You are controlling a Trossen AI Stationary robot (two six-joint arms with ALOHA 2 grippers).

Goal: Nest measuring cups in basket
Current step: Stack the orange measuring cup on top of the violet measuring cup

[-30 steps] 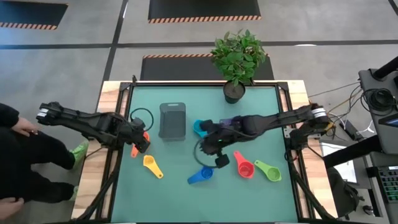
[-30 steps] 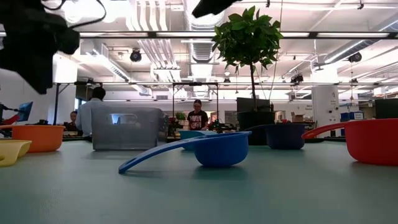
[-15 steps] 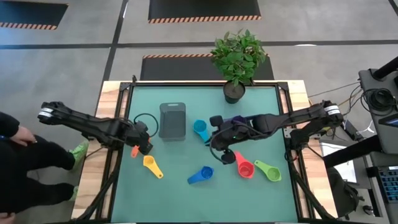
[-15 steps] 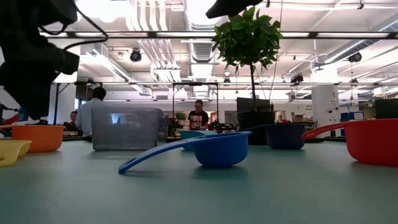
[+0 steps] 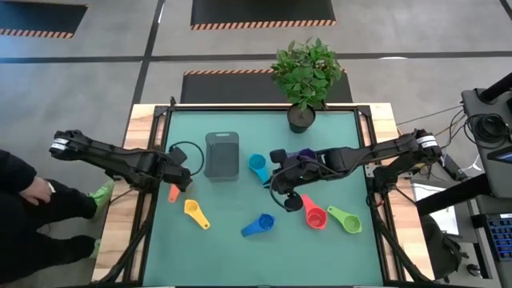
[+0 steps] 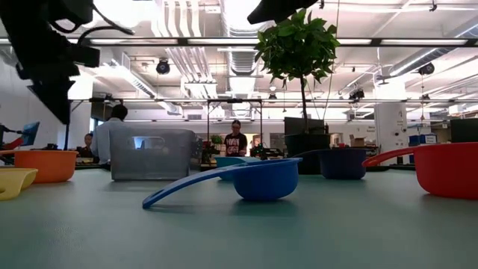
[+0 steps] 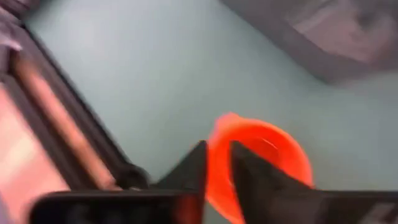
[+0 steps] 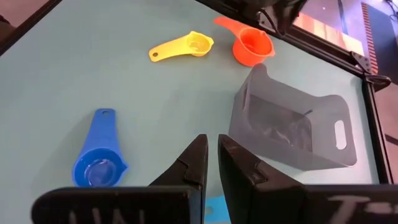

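Table [image 5: 240, 256]: flat, matte teal surface, rectangular, framed by a dark rail with pale wooden edging outside it.

Basket [image 5: 222, 155]: dark grey, smooth-walled rectangular bin with rounded corners and a slot handle cut in one end wall; stands left of the table's centre, nothing visible inside.

Orange cup [image 5: 174, 191]: glossy plastic, round bowl, short flat handle; at the left edge of the table, just left of the basket.

Left end effector [image 7: 214, 163]: dark fingers close together in the air above the orange cup.

Yellow cup [image 5: 194, 212]: near the orange one, toward the front edge.

Blue cup [image 5: 259, 225]: round bowl, long flat handle with a hanging hole; front centre, open table all round it.

Cyan cup [image 5: 258, 166]: just right of the basket.

Purple cup [image 6: 342, 162]: dark bowl, near the plant pot [image 5: 301, 118], mostly covered by the right arm from above.

Red cup [image 5: 314, 214] and green cup [image 5: 345, 219]: side by side, front right.

Right end effector [image 8: 211, 163]: fingers nearly together, holding nothing, hovering over the table's middle between the basket and the blue cup.

Widest bare area: the front strip of the table.
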